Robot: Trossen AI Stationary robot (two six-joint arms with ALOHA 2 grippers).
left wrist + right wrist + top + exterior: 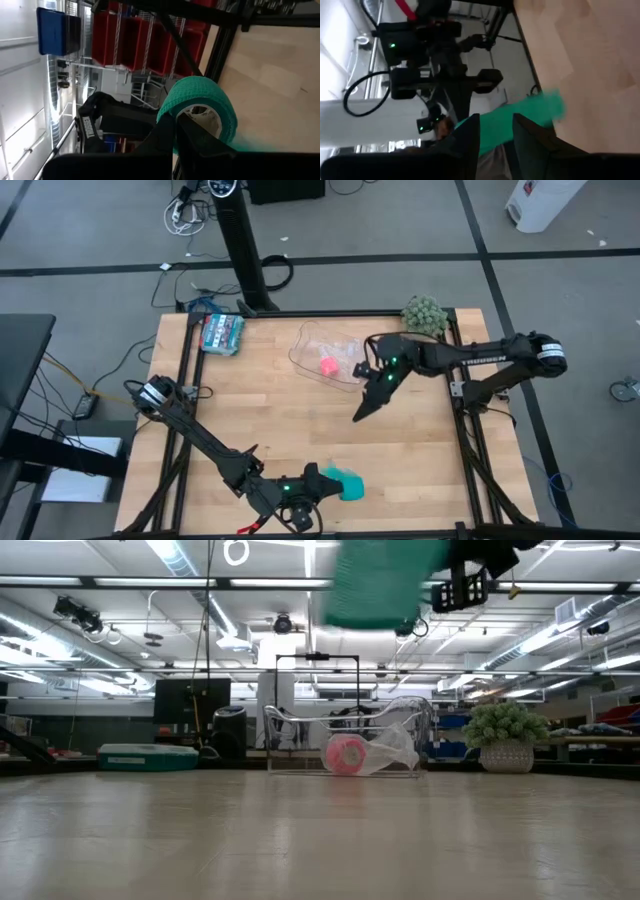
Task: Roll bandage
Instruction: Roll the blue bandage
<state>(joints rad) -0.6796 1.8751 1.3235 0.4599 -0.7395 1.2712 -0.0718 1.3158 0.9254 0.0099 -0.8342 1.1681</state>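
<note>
The bandage (342,483) is a compact teal roll with a pale hollow core (202,111). It hangs in the air near the table's near edge and shows at the top of the low view (385,580). My left gripper (315,482) is shut on it. My right gripper (360,412) hovers over the middle of the table, farther from the near edge than the roll. It stands open, with nothing between its fingers (470,137). In the right wrist view the bandage (530,117) shows farther off, beyond the gap. My left gripper pinches the roll's wall at one open end (172,107). One finger (197,127) is inside the hollow core and the other (161,135) is outside on the teal fabric. The fingers come in about level. The roll is lifted clear of the table.
A clear plastic container (310,345) holding a pink roll (328,365) lies at the far middle of the table. A teal-patterned packet (222,332) lies at the far left corner. A small green plant (425,313) stands at the far right corner. Bare wood lies between the arms.
</note>
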